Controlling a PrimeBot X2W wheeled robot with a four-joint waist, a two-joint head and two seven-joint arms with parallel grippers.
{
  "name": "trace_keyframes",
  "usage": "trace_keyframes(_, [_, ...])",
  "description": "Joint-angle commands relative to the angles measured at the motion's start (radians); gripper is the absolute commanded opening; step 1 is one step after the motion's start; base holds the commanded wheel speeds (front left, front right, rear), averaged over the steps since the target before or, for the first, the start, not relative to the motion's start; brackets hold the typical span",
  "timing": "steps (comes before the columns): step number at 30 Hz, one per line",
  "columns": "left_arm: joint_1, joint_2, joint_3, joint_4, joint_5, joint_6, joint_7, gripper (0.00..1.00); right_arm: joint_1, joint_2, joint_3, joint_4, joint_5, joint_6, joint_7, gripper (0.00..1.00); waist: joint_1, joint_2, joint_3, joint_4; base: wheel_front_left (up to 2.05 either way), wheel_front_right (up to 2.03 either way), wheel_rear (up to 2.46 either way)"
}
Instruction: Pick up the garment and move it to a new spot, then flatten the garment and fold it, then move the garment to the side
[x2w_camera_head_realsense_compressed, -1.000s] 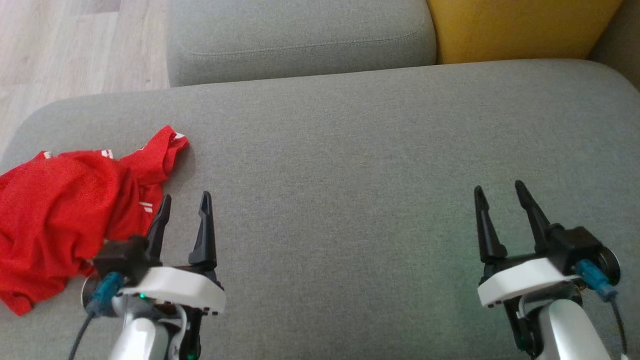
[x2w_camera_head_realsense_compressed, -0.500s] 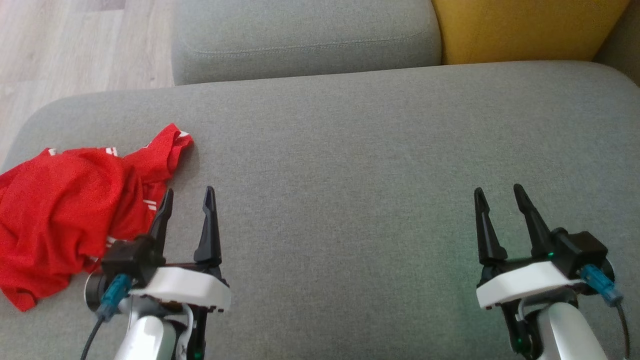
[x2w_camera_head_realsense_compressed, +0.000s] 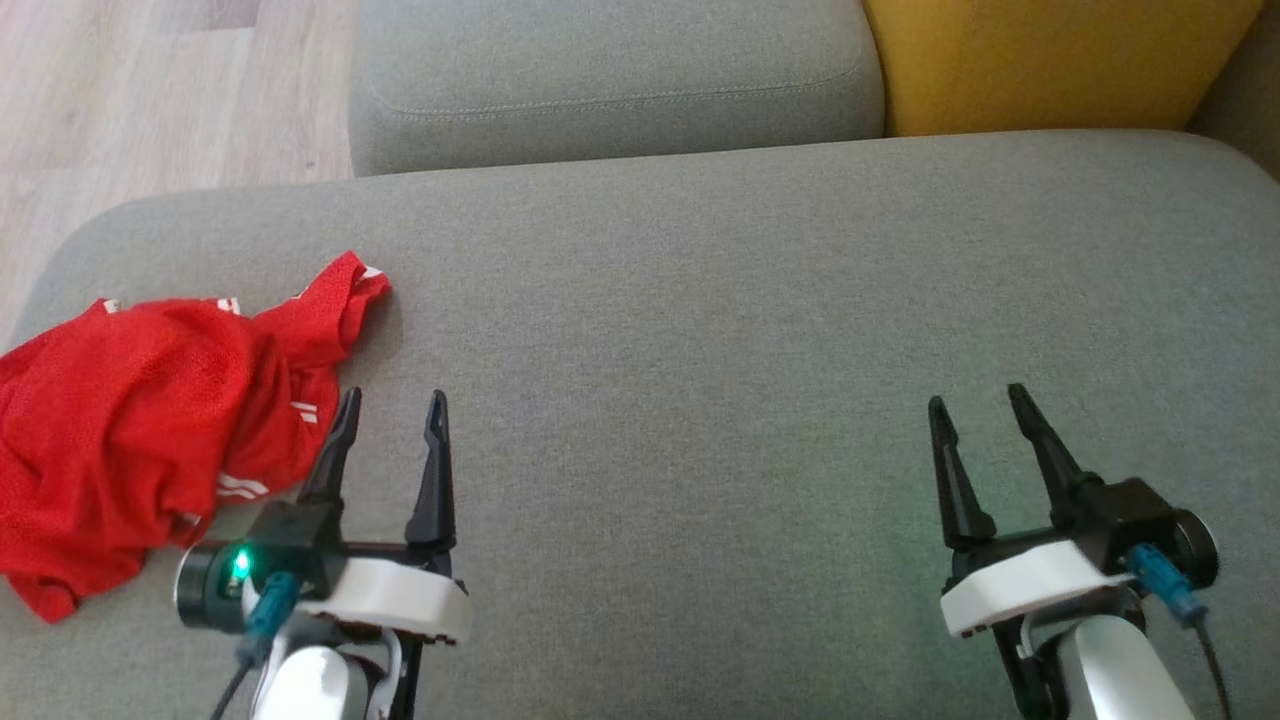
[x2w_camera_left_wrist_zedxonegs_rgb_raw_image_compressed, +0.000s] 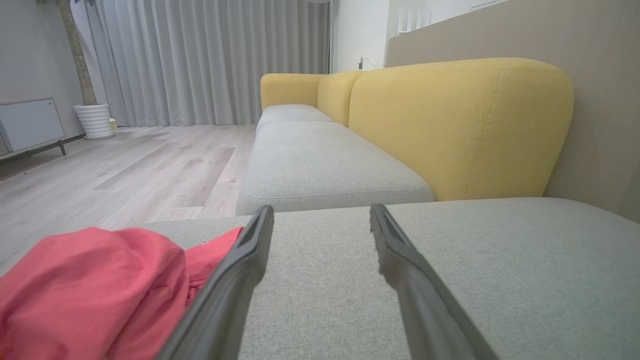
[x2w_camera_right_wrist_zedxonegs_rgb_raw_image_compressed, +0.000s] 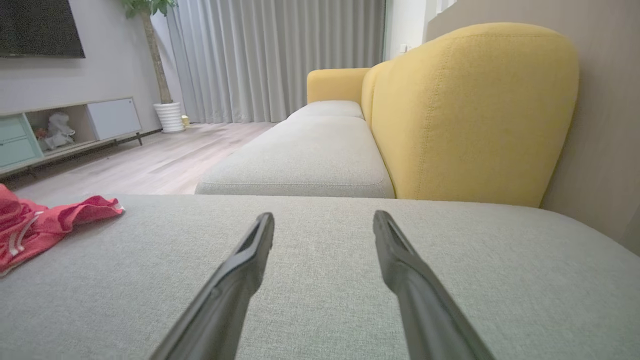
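Observation:
A crumpled red garment (x2w_camera_head_realsense_compressed: 140, 420) with white stripes lies bunched at the left end of the grey sofa seat (x2w_camera_head_realsense_compressed: 700, 320). It also shows as a red heap (x2w_camera_left_wrist_zedxonegs_rgb_raw_image_compressed: 90, 290) at the lower left of the left wrist view and at the left edge (x2w_camera_right_wrist_zedxonegs_rgb_raw_image_compressed: 45, 225) of the right wrist view. My left gripper (x2w_camera_head_realsense_compressed: 392, 412) hovers open just right of the garment's edge, nothing between its fingers. Far to the right, my right gripper (x2w_camera_head_realsense_compressed: 980, 405) stands open above bare seat fabric, holding nothing.
A second grey seat cushion (x2w_camera_head_realsense_compressed: 610, 80) adjoins the far edge, with a yellow backrest (x2w_camera_head_realsense_compressed: 1050, 60) to its right. Wooden floor (x2w_camera_head_realsense_compressed: 150, 90) lies past the seat's left end. A low cabinet (x2w_camera_right_wrist_zedxonegs_rgb_raw_image_compressed: 60, 130), a white plant pot (x2w_camera_right_wrist_zedxonegs_rgb_raw_image_compressed: 170, 116) and curtains stand far off.
Both grippers have drawn back a little toward the near edge, the left one also shifting slightly right. The head view has shifted slightly. The garment lies as before.

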Motion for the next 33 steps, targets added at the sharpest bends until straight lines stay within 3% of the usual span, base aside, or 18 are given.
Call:
trace_keyframes(1, [-0.042, -0.004, 0.033, -0.024, 0.024, -0.007, -0.012, 1.00, -0.038, -0.008, 0.030, -0.026, -0.027, -0.001, -0.015, 1.00, 0.0000, 0.0000, 0.000, 0.001, 0.00, 0.00, 0.00])
trace_keyframes(16, [-0.045, -0.017, 0.071, -0.010, 0.038, -0.017, -0.012, 1.00, -0.040, -0.008, 0.062, -0.012, 0.011, -0.001, -0.016, 1.00, 0.0000, 0.0000, 0.000, 0.046, 0.00, 0.00, 0.00])
trace_keyframes(33, [-0.027, -0.019, 0.123, -0.014, 0.062, -0.015, -0.012, 1.00, -0.022, -0.008, 0.151, -0.005, 0.048, -0.001, -0.015, 1.00, 0.0000, 0.0000, -0.031, 0.326, 0.00, 0.00, 0.00])
